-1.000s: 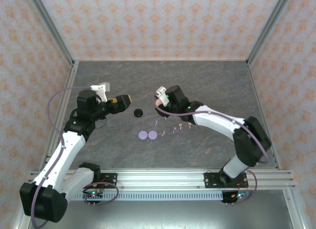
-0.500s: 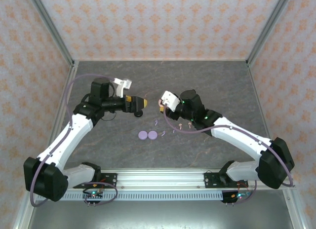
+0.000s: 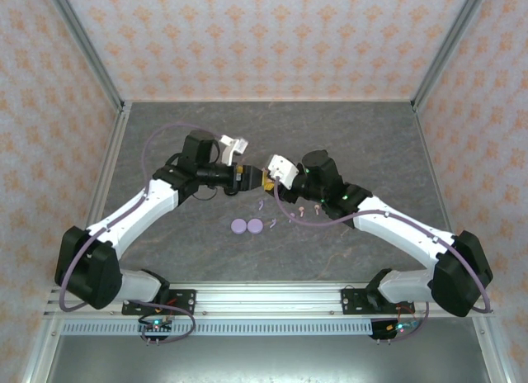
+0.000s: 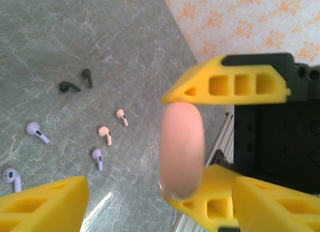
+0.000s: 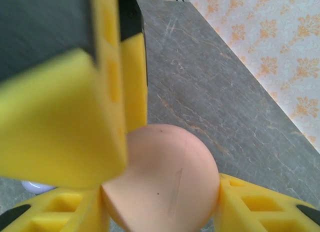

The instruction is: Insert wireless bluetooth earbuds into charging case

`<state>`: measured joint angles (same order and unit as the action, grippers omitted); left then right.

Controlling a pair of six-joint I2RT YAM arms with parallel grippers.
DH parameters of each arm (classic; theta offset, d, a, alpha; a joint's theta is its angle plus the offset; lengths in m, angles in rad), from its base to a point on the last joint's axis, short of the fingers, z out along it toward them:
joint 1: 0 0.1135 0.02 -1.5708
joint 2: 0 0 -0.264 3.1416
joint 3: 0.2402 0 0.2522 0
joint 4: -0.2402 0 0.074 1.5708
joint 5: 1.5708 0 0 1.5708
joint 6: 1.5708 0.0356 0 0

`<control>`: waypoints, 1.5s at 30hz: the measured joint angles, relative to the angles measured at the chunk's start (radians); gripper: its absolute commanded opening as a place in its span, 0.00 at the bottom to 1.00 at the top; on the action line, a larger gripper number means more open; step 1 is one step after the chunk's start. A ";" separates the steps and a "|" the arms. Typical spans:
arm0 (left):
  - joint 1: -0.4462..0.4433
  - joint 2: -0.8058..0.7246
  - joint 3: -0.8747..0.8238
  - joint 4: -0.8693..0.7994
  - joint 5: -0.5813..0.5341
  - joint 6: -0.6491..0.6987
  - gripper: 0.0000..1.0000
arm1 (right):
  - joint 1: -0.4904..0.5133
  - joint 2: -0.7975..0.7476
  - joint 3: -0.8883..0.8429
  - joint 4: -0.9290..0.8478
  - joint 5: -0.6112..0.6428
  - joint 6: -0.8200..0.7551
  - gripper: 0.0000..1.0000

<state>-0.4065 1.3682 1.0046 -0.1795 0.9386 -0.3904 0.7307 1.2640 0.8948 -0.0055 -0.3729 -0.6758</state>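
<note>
Pink charging case [image 4: 181, 149] clamped in right gripper [image 3: 266, 179], off counter [image 4: 75, 32]; straddled by left gripper [image 3: 245, 176], jaws apart. No earbuds [image 4: 105, 134] seated, all loose. To do: open case, insert.

Tabletop [image 3: 355, 135]: a grey, marble-veined slab that is carrying every loose item near its middle.

- Two disc-shaped cases are lying flat side by side. The first lilac case [image 3: 239, 226] is sitting just beside the second lilac case [image 3: 256, 226].
- Small stemmed earbuds are lying scattered near the cases, none touching another.
- One black earbud [image 4: 70, 86] is resting near a second black earbud [image 4: 87, 77], apart from the rest.
- One pale pink earbud [image 4: 122, 116] is lying near another pale pink earbud [image 4: 105, 134].
- One lilac earbud [image 4: 97, 158] is lying just beside the pink pair.
- A second lilac earbud [image 4: 37, 131] and a third lilac earbud [image 4: 11, 177] are lying well apart from the first.
</note>
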 measured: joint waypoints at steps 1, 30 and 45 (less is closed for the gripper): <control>-0.004 0.010 0.005 0.006 0.000 -0.003 0.67 | 0.000 0.000 0.000 0.000 -0.002 0.000 0.50; -0.031 0.038 0.059 -0.018 0.010 0.027 0.30 | 0.002 -0.003 -0.003 0.003 0.006 -0.007 0.50; -0.046 0.042 0.059 -0.003 0.007 0.029 0.16 | -0.021 -0.015 0.000 -0.048 -0.033 0.042 0.89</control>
<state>-0.4522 1.4105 1.0634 -0.1829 0.9455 -0.3614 0.7097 1.2491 0.8944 -0.0532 -0.4057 -0.6334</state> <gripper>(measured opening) 0.187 0.833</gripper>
